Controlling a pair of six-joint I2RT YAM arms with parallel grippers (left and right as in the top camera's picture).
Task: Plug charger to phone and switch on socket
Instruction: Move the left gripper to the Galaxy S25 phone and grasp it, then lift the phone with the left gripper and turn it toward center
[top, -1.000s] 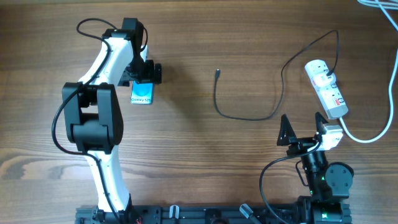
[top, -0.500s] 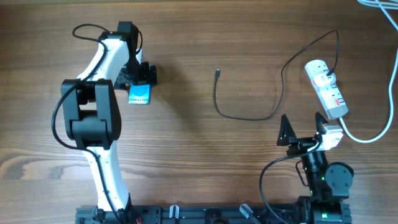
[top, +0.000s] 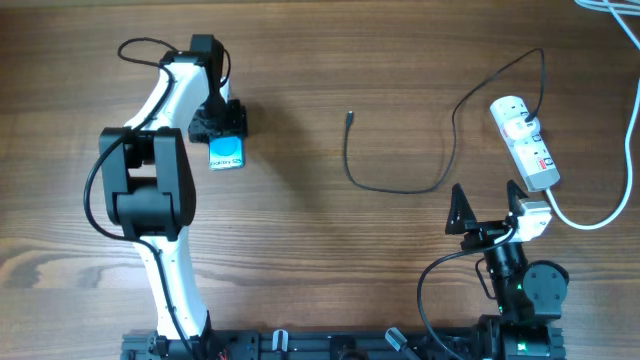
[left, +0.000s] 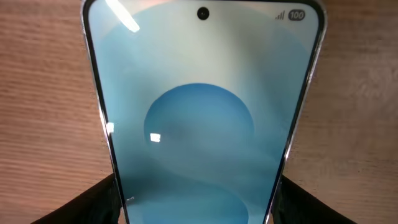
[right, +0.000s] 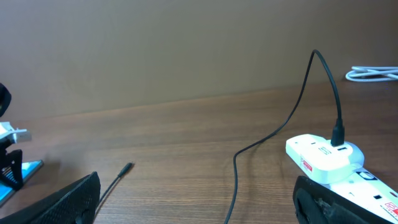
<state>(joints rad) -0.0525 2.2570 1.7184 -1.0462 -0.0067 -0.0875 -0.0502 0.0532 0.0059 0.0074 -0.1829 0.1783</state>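
The phone (top: 227, 152), light blue with a teal oval, lies flat on the wooden table at the far left. My left gripper (top: 220, 124) is shut on its middle; in the left wrist view the phone (left: 202, 118) fills the frame, with a black finger against each side edge. The charger cable's tip (top: 350, 117) lies loose at mid-table, and the cable loops right to the socket (top: 525, 140). My right gripper (top: 487, 195) is open and empty, near the socket's front end. In the right wrist view the tip (right: 126, 167) and the socket (right: 323, 155) both show.
The socket's thick white cord (top: 600, 222) curves round the right edge of the table. Another white cable (top: 610, 10) lies at the far right corner, and it shows in the right wrist view (right: 373, 73).
My left gripper's fingers have closed in on the phone. The phone shifted slightly left, then back. The right arm, cable and socket have not moved.
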